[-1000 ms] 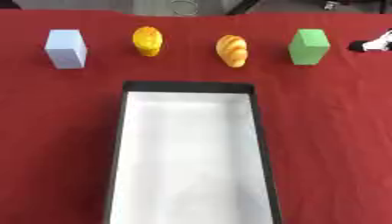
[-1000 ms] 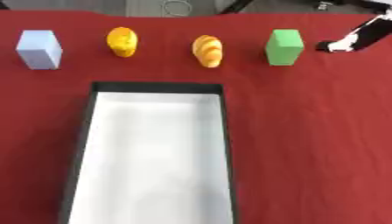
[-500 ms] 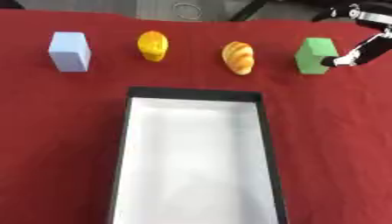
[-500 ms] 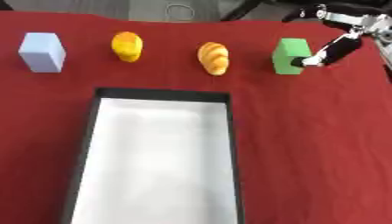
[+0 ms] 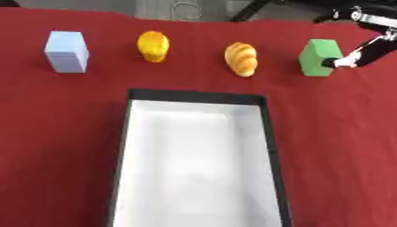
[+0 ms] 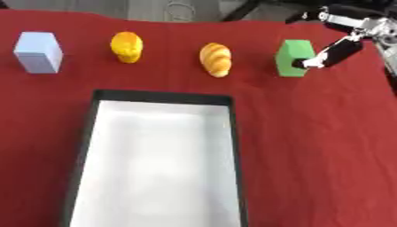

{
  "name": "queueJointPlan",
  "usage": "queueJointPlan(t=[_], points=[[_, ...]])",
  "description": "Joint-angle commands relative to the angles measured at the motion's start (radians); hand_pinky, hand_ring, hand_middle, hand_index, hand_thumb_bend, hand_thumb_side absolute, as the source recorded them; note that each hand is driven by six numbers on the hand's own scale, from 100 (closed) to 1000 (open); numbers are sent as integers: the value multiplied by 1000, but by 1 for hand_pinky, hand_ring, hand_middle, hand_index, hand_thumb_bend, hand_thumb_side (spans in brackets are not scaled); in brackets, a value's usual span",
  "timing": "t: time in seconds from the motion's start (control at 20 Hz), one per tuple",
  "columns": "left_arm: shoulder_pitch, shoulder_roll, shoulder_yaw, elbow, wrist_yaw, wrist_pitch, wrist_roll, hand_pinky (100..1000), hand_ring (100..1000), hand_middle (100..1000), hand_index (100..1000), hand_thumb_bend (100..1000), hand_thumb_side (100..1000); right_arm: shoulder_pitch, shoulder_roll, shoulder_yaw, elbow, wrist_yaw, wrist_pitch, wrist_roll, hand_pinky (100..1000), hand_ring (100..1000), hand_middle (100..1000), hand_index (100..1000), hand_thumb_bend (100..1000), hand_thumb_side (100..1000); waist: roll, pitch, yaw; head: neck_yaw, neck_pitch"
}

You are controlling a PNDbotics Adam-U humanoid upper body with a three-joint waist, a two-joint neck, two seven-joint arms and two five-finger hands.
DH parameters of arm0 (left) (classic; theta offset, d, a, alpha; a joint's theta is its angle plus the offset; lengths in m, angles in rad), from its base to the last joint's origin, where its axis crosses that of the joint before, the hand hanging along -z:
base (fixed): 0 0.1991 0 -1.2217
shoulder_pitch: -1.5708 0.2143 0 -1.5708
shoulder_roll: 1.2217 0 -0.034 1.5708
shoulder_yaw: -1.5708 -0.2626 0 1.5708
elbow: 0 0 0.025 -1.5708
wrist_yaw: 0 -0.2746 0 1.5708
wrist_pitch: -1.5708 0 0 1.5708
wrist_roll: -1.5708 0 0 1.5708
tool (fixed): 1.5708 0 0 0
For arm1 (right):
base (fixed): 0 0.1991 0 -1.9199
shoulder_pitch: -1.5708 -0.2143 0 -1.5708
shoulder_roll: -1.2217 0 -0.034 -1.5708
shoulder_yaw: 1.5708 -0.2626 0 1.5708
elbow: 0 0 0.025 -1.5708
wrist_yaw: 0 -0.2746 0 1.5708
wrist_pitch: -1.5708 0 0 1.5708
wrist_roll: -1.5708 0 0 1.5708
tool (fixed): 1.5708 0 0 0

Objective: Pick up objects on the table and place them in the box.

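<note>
Four objects stand in a row at the far side of the red cloth: a light blue block point(image 5: 67, 51), a yellow-orange rounded thing point(image 5: 153, 45), a croissant point(image 5: 242, 58) and a green block point(image 6: 293, 57). My right hand point(image 6: 340, 49) reaches in from the upper right, open. One pale finger with a black tip touches the green block's right side. Another part of the hand shows above and behind the block. Nothing is lifted. The box point(image 5: 194, 96), black-rimmed with a white inside, lies in the middle and nothing shows in it. The left hand is out of sight.
The red cloth point(image 5: 54, 133) covers the table on both sides of the box. Grey floor and dark stands show beyond the far edge.
My right hand has come in from the right edge and reached the green block's right side. The whole picture has shifted down a little, so the camera moved.
</note>
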Motion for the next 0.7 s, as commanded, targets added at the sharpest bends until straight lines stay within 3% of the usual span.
queueJointPlan(t=[0.05,0.4,0.7], points=[[-4,37,3,-21,-9,-3,-2,811,776,736,809,100,776,-8,-55,-20,0,6,-307,312,994,983,891,943,438,286,-11,0,0,-7,-9],[-12,37,-2,-23,-13,-2,-7,811,776,735,809,100,777,-5,-55,-33,17,5,-307,320,997,984,889,945,437,270,-16,10,8,-16,-17],[-19,38,-5,-34,-21,-7,-9,812,776,734,808,100,779,11,-62,-59,44,24,-307,287,993,981,884,942,437,263,-18,38,38,-35,-37]])
